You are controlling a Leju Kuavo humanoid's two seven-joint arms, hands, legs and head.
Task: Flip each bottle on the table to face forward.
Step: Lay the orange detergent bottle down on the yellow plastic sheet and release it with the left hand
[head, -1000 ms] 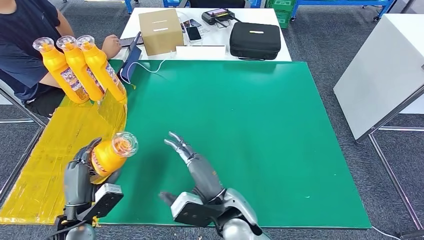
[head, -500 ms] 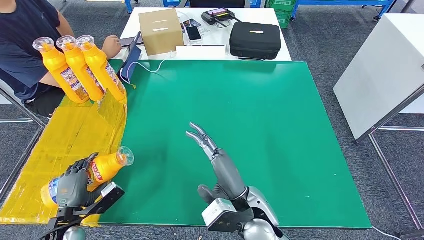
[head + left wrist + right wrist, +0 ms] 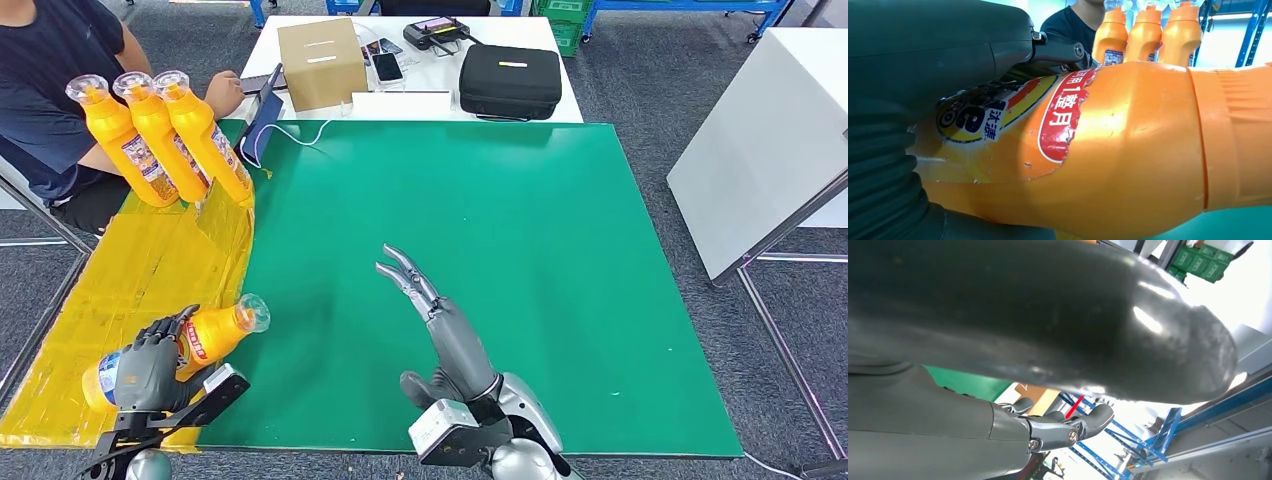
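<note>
Here, at far left in the head view, the left hand wraps its dark fingers around an orange bottle lying on its side on the yellow sheet, its clear cap toward the green mat. The fingers hide the middle of the bottle. The left wrist view brings the same bottle close, with a red-and-yellow label scuffed at its edges; most of its small print is hard to read. Farther back on the yellow sheet, three upright bottles stand side by side, touching, just beside a seated person. Toward the centre, the right hand is held above the green mat, fingers straight and slightly spread, empty. In the right wrist view its thumb blocks most of the scene.
</note>
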